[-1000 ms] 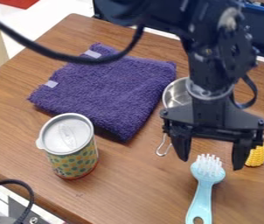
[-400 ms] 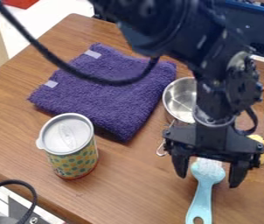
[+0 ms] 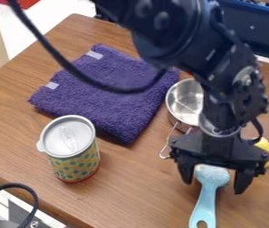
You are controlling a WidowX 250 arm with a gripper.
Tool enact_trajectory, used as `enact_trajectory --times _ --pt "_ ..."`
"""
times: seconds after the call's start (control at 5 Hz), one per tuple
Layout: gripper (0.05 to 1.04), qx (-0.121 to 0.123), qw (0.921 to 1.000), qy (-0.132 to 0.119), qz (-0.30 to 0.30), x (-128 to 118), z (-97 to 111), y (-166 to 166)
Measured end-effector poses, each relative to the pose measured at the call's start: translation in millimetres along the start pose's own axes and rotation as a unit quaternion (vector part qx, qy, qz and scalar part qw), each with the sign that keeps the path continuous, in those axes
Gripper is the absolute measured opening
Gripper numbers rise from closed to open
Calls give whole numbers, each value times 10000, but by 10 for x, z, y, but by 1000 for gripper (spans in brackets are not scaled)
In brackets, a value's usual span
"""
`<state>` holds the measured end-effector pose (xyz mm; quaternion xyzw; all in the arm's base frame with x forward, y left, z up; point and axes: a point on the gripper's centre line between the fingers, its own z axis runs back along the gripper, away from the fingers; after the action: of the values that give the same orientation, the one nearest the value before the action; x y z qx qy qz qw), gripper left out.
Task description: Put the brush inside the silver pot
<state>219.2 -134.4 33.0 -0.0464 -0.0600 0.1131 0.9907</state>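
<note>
We see here a place that looks like a robotics lab: a black robot arm hangs over a wood-grain table, a black cable loops above it, and metal hardware stands at the lower left edge.

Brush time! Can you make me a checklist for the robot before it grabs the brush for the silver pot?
1. Gripper open: ok.
2. Brush between the two fingers: ok, its head looks to be between them.
3. Gripper low enough to grab: cannot tell from this slanted view.
4. Silver pot open on top: ok, though the arm hides part of it.
5. Can out of the way: ok, it stands well off to the side.
6. Yellow thing not touching the gripper: cannot tell, the gripper partly covers it.
</note>
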Motion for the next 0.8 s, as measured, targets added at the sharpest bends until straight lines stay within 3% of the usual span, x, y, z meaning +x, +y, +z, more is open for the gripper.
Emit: enact_trajectory --times 0.4,0.6,0.8 --pt "998 63 9999 -88 88 14 -117 24" --pt "945 81 9998 -119 129 27 -135 31" --pt "761 -10 9999 -66 128 53 -133 41"
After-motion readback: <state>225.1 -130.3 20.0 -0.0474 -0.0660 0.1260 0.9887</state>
